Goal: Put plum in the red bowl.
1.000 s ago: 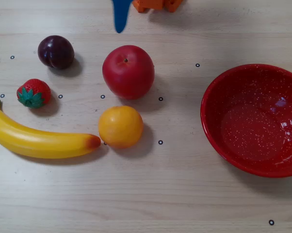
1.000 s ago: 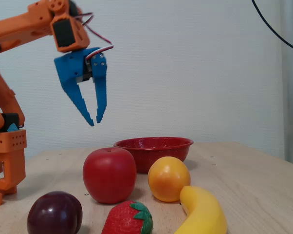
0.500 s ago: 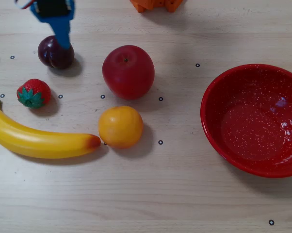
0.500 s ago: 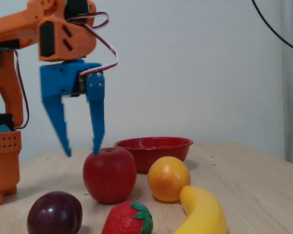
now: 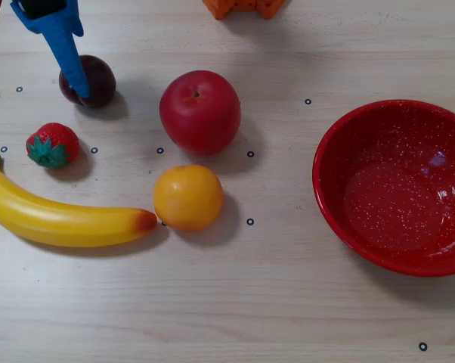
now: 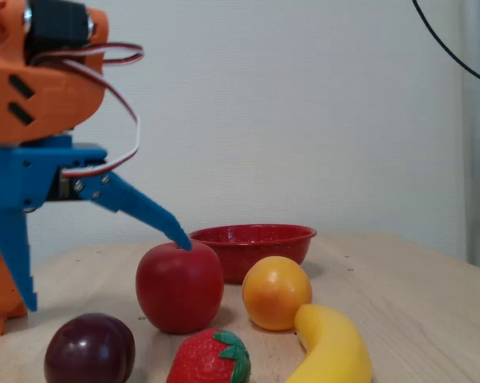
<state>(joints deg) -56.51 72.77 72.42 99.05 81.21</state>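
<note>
The plum [image 5: 97, 78], small, round and glossy, looks light, hard and slippery, so the wide-open pincer [image 6: 104, 275] above it should close across its widest middle.

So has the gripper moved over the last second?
Yes. In the overhead view the gripper went left from above the apple to over the plum, jaws now wide open.

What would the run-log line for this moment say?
phase: reach | gripper: open, above plum | plum: on table | red bowl: empty
</note>
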